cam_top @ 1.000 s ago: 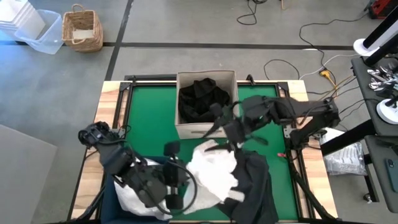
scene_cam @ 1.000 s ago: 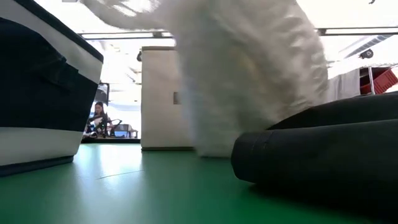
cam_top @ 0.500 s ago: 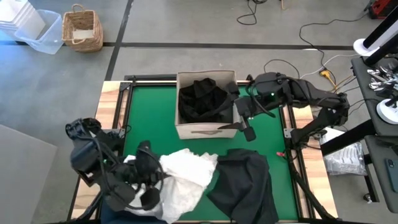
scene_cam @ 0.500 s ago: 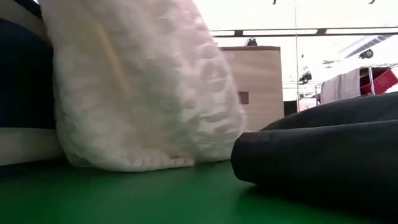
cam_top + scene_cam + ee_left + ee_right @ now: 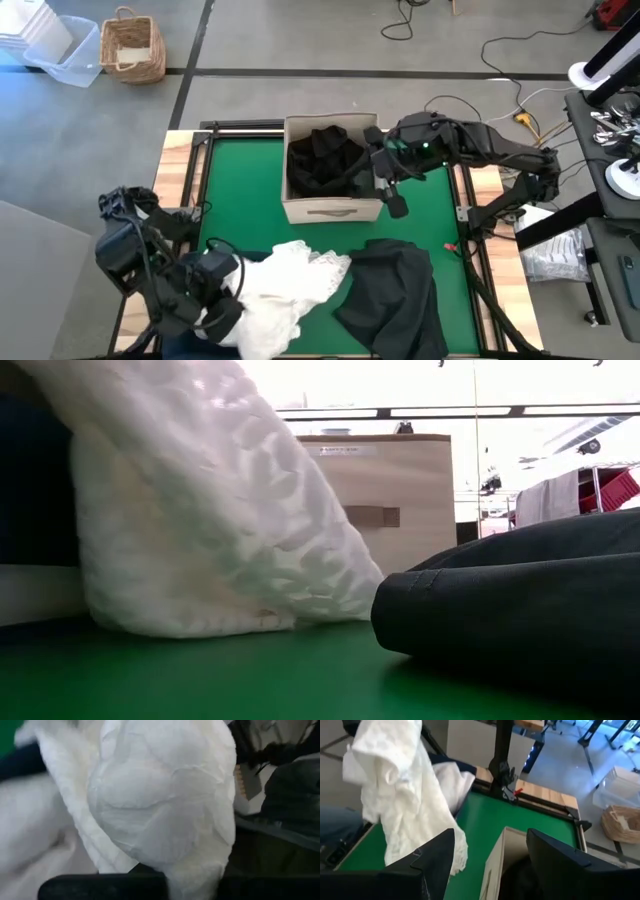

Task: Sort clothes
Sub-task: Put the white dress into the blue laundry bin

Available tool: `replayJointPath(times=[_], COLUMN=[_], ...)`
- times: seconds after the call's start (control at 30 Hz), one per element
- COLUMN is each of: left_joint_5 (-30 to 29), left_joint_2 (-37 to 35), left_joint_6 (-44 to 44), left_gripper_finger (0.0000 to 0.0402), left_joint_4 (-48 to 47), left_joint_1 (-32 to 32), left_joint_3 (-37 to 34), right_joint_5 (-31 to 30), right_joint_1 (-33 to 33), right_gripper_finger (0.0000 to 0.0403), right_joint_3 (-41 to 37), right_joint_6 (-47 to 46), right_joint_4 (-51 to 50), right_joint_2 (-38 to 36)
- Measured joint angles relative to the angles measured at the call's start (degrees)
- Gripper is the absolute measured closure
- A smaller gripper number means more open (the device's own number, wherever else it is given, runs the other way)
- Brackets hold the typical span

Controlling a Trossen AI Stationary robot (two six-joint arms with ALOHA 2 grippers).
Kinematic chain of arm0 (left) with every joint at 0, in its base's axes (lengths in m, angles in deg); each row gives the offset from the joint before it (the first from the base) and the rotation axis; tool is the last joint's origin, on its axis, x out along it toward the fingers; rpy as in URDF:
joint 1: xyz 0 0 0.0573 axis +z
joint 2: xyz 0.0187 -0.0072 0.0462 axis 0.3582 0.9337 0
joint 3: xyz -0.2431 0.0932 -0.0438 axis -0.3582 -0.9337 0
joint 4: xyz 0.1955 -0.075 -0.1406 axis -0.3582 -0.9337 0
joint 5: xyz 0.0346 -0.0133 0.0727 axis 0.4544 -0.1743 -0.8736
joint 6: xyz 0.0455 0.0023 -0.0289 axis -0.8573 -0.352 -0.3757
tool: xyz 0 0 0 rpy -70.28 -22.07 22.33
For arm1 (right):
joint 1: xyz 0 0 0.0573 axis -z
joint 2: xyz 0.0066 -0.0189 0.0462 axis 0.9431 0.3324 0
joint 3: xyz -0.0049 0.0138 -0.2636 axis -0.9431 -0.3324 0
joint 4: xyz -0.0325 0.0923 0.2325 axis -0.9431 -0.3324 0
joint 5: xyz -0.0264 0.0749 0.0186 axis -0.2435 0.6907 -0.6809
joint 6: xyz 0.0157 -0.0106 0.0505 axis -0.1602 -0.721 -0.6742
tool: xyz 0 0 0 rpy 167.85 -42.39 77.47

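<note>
We count several dark crumpled garments (image 5: 325, 160) already inside our beige square fabric box (image 5: 330, 209). Our right tool (image 5: 384, 186) hangs spread and empty beside it. Our left tool (image 5: 212, 290), pressed together, pinches the white quilted garment (image 5: 285, 290) near the navy bin (image 5: 35, 510). A charcoal garment (image 5: 390, 295) remains on the green surface (image 5: 240, 190).

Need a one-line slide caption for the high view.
Left gripper pulls white garment toward the navy bin; open right gripper beside beige box.
</note>
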Motion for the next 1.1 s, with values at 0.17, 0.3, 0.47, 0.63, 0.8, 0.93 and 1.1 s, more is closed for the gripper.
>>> replayJointPath(times=[0.17, 0.3, 0.47, 0.63, 0.8, 0.93, 1.1], left_joint_5=[-7.14, -18.07, -28.09, -34.82, -47.56, -56.53, -59.41], left_joint_2=[-0.11, -0.54, -0.60, -2.08, -5.17, -6.40, -5.77], left_joint_6=[-1.88, -10.85, -22.86, -19.04, -26.46, -55.07, -97.47], left_gripper_finger=[0.0398, 0.0398, 0.0398, 0.0398, 0.0398, 0.0397, 0.0394], left_joint_4=[0.35, 3.89, 10.19, 11.93, 22.72, 47.02, 85.68], left_joint_1=[-1.48, -1.49, -1.53, -3.12, -6.11, -8.40, -11.59], left_joint_3=[-0.02, 0.02, 0.04, 0.04, 0.04, 0.07, 0.09], right_joint_5=[0.00, 0.02, 0.04, -0.15, 0.12, 2.98, 3.58], right_joint_1=[0.01, 0.52, 1.12, 3.25, 4.17, 3.74, 3.72], right_gripper_finger=[0.0159, 0.0164, 0.0168, 0.0174, 0.0192, 0.0207, 0.0225], right_joint_3=[-2.99, -5.10, -6.70, -6.82, -7.22, -9.13, -12.00], right_joint_6=[1.79, 1.81, 1.45, -1.14, -2.07, -2.78, -4.48], right_joint_4=[0.48, 2.99, 4.09, 0.64, -4.49, -4.69, -4.63], right_joint_2=[0.07, 0.07, 0.07, -0.37, -0.52, -0.52, -0.67])
